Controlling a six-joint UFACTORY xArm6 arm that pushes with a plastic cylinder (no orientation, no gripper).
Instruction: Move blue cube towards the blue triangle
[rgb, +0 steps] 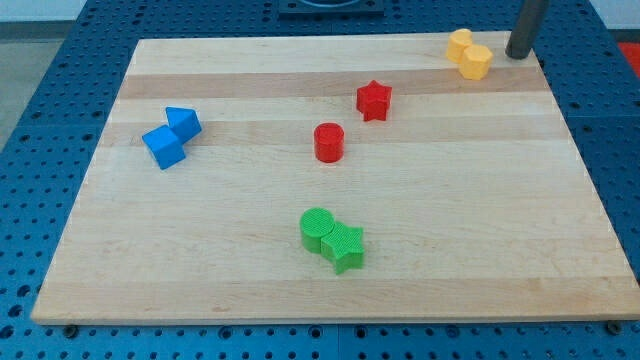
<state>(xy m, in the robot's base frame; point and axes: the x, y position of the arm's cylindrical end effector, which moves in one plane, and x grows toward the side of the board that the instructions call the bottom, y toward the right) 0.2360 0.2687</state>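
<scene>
A blue cube (163, 147) sits at the view's left on the wooden board (200, 260). A blue triangle (184, 122) touches it just above and to the right. My tip (519, 54) is at the view's top right, at the board's far corner, far from both blue blocks. It stands just right of two yellow blocks (469, 54) without touching them.
A red star (374, 99) and a red cylinder (329, 142) stand near the middle. A green cylinder (318, 228) and a green star (344, 247) touch each other lower down. A blue perforated table surrounds the board.
</scene>
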